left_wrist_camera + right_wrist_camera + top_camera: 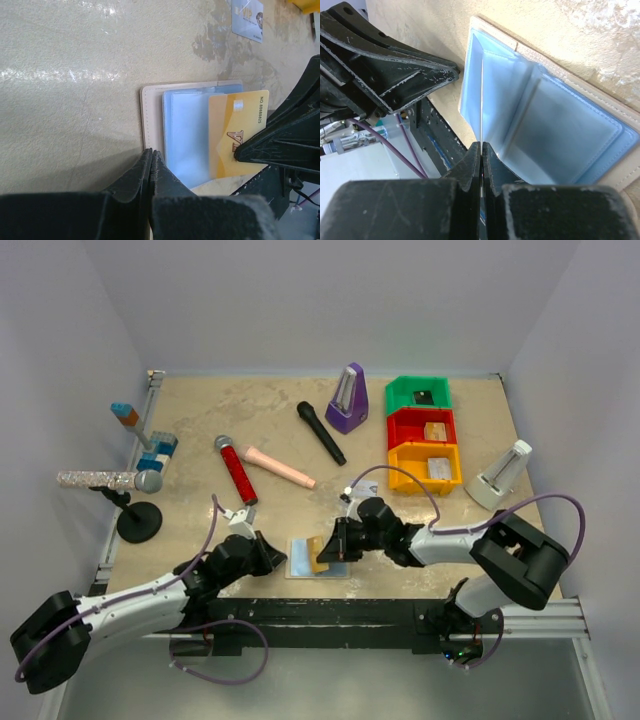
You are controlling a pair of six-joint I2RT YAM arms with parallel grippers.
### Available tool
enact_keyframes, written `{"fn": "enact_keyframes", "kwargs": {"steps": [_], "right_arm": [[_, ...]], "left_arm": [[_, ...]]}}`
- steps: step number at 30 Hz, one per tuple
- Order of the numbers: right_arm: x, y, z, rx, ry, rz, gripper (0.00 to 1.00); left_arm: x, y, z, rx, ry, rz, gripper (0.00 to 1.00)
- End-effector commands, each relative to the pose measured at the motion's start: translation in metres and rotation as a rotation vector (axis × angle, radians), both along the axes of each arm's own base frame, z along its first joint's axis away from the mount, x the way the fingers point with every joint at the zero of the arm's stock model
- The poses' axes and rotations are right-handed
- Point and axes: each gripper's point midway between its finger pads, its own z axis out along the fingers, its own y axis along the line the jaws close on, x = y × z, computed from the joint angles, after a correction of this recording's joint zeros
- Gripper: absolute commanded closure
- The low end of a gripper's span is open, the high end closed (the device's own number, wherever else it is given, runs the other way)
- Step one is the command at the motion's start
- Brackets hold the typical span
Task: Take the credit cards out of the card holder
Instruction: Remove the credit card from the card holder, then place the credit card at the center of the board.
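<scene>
Right claw (pixel 481 146) pinches orange card (pixel 236 131) sticking from open card holder (pixel 150 120)

Card holder (pixel 150 115): beige-tan edging, light blue inside panels. Credit card (pixel 231 131) in it: orange-yellow, dark printed numerals, 1 small white patch. Second card (pixel 247 19), farther off: pale silver-grey with print. Table (pixel 200 420): beige, marbled. Far right: green bin (pixel 398 398), red bin (pixel 399 430), orange bin (pixel 405 481). Left gripper (pixel 152 156) and right gripper (pixel 239 151): black, pale scuffs.

Beige table (pixel 200 420), pale walls (pixel 300 300)
</scene>
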Motion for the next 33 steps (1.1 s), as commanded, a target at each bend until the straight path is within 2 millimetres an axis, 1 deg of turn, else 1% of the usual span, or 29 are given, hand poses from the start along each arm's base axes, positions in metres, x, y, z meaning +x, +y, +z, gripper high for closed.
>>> {"fn": "enact_keyframes", "kwargs": {"steps": [1,5,6,7,11,13,14,15,17,19,20,22,23,25,27,30,32,33], "right_arm": [[0.006,-0.002,0.011,0.030,-0.053,-0.007,1.00],[0.003,-0.007,0.016,0.023,-0.063,-0.005,1.00],[0.003,-0.009,0.018,0.023,-0.068,-0.004,1.00],[0.003,-0.010,0.021,0.023,-0.074,-0.002,1.00],[0.002,-0.015,0.033,0.018,-0.103,0.002,1.00],[0.001,-0.018,0.040,0.012,-0.124,0.006,1.00],[0.001,-0.019,0.044,0.009,-0.135,0.009,1.00],[0.001,-0.022,0.048,0.001,-0.149,0.013,1.00],[0.001,-0.026,0.057,-0.011,-0.186,0.019,1.00],[0.001,-0.030,0.066,-0.011,-0.220,0.025,1.00],[0.000,-0.031,0.073,-0.002,-0.238,0.030,1.00],[-0.002,-0.031,0.085,0.028,-0.275,0.050,1.00],[-0.007,-0.030,0.092,0.055,-0.287,0.079,1.00],[-0.015,-0.027,0.104,0.103,-0.310,0.135,1.00],[-0.024,-0.024,0.112,0.148,-0.326,0.193,1.00],[-0.037,-0.025,0.122,0.197,-0.356,0.269,1.00],[-0.045,-0.028,0.122,0.210,-0.367,0.310,1.00],[-0.049,-0.030,0.122,0.213,-0.370,0.331,1.00]], "left_arm": [[-0.021,0.030,-0.046,0.086,0.080,0.031,1.00],[-0.021,0.029,-0.041,0.076,0.080,0.031,1.00],[-0.019,0.028,-0.037,0.065,0.070,0.032,1.00],[-0.022,0.031,-0.040,0.083,0.081,0.035,1.00],[-0.018,0.032,-0.030,0.079,0.060,0.043,1.00],[-0.019,0.034,-0.029,0.088,0.054,0.041,1.00],[-0.015,0.030,-0.018,0.073,0.037,0.041,1.00],[-0.014,0.029,-0.014,0.067,0.033,0.042,0.98],[-0.013,0.025,-0.004,0.055,0.020,0.032,0.86],[-0.010,0.020,0.010,0.028,0.003,0.024,0.75],[-0.009,0.016,0.018,0.007,-0.010,0.016,0.70],[-0.007,0.003,0.039,-0.063,-0.065,-0.030,0.62],[-0.008,-0.003,0.049,-0.106,-0.096,-0.058,0.59],[-0.008,-0.018,0.077,-0.232,-0.182,-0.108,0.48],[-0.008,-0.023,0.097,-0.319,-0.235,-0.123,0.37],[-0.015,-0.030,0.127,-0.399,-0.316,-0.184,0.34],[-0.022,-0.034,0.145,-0.415,-0.370,-0.253,0.32],[-0.026,-0.036,0.149,-0.415,-0.385,-0.288,0.32]]}}
